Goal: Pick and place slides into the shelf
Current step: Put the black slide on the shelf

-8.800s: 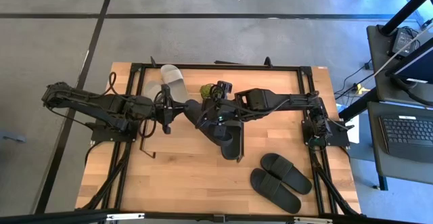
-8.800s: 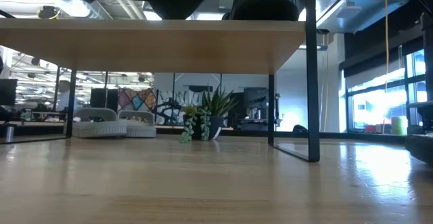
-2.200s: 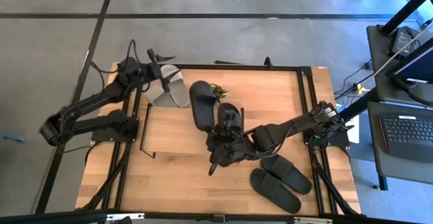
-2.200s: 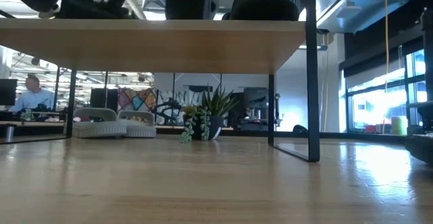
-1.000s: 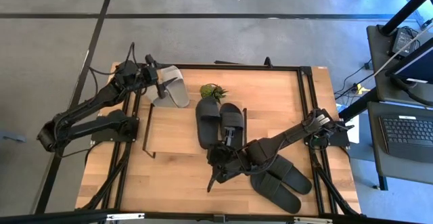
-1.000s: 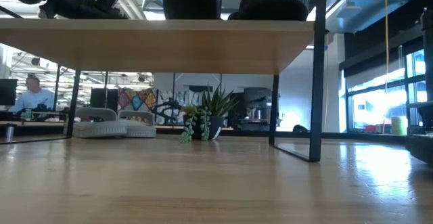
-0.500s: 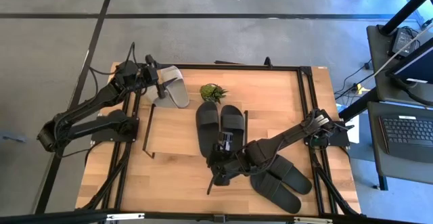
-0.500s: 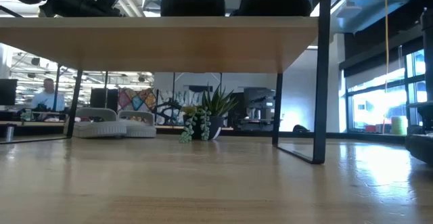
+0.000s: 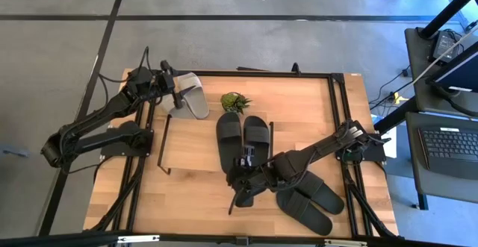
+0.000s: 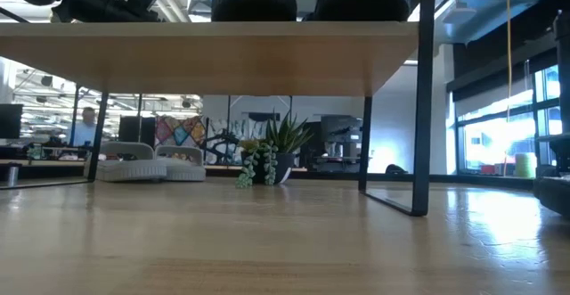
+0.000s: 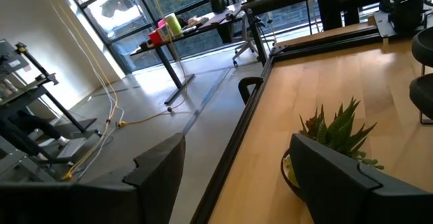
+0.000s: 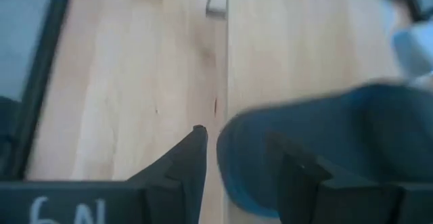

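Two black slides (image 9: 243, 139) are lying side by side on the right half of the wooden shelf (image 9: 190, 146), toes pointing toward the small green potted plant (image 9: 233, 101) just beyond the shelf's far edge. The right gripper (image 9: 243, 191) is hovering at the near ends of these slides; in the right wrist view its fingers (image 12: 186, 163) are standing apart with a black heel just beside them. Another black pair (image 9: 308, 199) is lying on the table to the right of the shelf. Past the shelf's far left corner, the left gripper (image 9: 179, 98) is sitting, jaws spread wide, over a light grey slide (image 9: 193, 98).
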Controlling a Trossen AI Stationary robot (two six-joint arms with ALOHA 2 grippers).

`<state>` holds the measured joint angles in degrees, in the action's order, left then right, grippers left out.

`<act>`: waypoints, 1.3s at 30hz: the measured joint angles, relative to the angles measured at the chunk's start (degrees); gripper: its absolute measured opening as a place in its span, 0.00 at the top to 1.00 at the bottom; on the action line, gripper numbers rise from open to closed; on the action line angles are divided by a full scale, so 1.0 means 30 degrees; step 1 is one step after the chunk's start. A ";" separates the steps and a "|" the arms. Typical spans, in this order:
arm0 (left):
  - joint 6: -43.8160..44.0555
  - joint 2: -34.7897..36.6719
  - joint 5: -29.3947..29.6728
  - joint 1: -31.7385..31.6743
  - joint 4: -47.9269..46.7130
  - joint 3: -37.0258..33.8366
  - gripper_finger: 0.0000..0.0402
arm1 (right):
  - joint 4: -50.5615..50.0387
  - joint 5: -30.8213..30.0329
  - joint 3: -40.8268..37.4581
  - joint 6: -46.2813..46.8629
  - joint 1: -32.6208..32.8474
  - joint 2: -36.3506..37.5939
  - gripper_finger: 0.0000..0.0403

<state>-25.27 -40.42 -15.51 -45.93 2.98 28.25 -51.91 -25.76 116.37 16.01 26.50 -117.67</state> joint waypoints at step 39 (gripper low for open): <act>0.1811 0.0000 -0.0714 0.0004 -0.2429 -0.0007 0.36 | -0.4790 1.0057 0.6159 -0.7446 -1.3865 -0.2484 0.65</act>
<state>-19.84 -40.42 -17.65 -45.92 -4.30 28.23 -66.28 4.41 134.85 -6.33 -15.09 -125.12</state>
